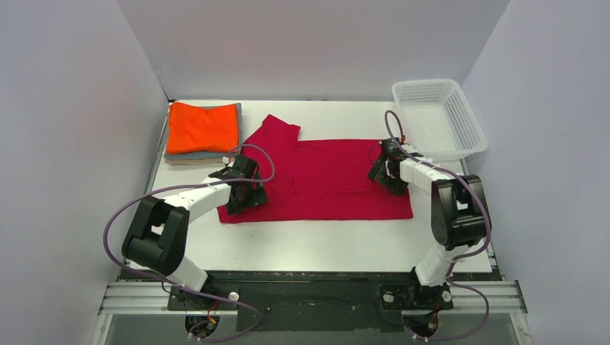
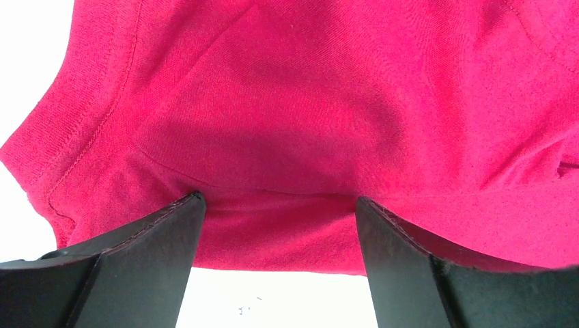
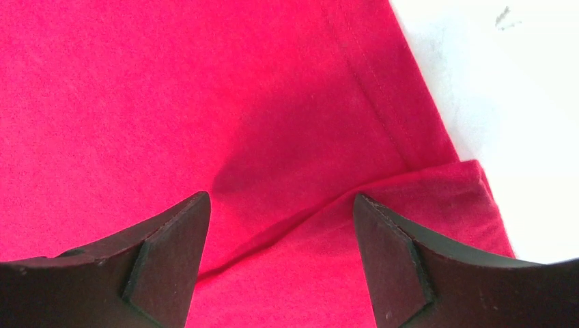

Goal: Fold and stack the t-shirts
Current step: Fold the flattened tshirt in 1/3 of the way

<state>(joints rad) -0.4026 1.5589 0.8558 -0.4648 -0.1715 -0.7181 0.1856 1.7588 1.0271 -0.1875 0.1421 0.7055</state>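
- The folded stack (image 1: 188, 156), orange t-shirt (image 1: 203, 128) on top, sits at the far-left corner of the tabletop (image 1: 324, 244).
- The left end effector (image 1: 244, 195) points down on the left end of the crimson t-shirt (image 1: 327, 180), fingers apart astride a crease by the cloth's edge.
- The shirt's long axis runs left to right, one end under each arm.
- The right end effector (image 1: 386, 175) tilts down over the right end, fingers likewise apart.

We see bright, even light from above; the white table (image 1: 324, 244) glares blank in both wrist views, and soft shadows darken the sharp crimson t-shirt (image 2: 307, 82).
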